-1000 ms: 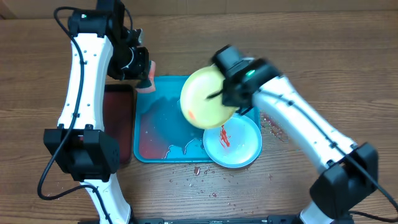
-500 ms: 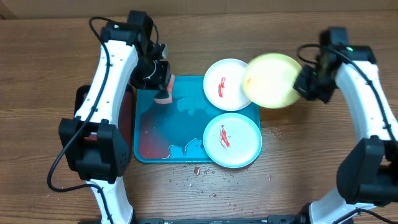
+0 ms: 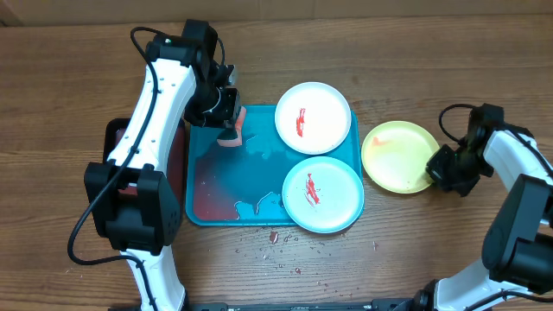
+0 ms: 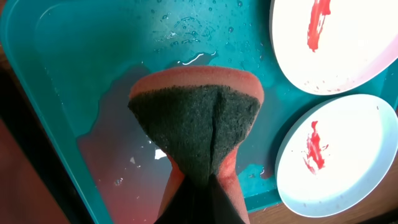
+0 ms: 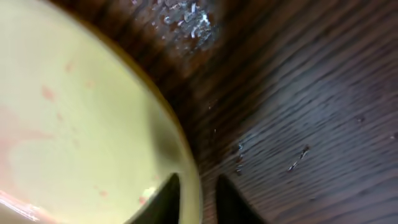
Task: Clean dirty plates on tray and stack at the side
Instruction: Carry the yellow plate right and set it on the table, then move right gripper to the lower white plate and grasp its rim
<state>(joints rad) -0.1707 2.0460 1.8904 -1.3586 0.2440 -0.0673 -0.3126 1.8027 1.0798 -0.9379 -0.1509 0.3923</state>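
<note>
My left gripper [image 4: 198, 199] clamps the salmon sponge with dark green scouring face [image 4: 196, 118] over the rectangular turquoise plastic tray [image 4: 37, 93], ready to scrub. The round yellow-green plastic plate [image 3: 397, 155] lies beside the tray to start the stack; my right gripper [image 5: 195, 190] straddles its rim, grip unclear

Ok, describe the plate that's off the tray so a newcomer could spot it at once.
Find the turquoise tray mid-table and look just past its right edge. The yellow-green plate lies there on bare wood, with the jaws of the right arm at its rim. The white plate and aqua plate rest on the tray with bold red smears; this one shows only faint pink traces.
</note>
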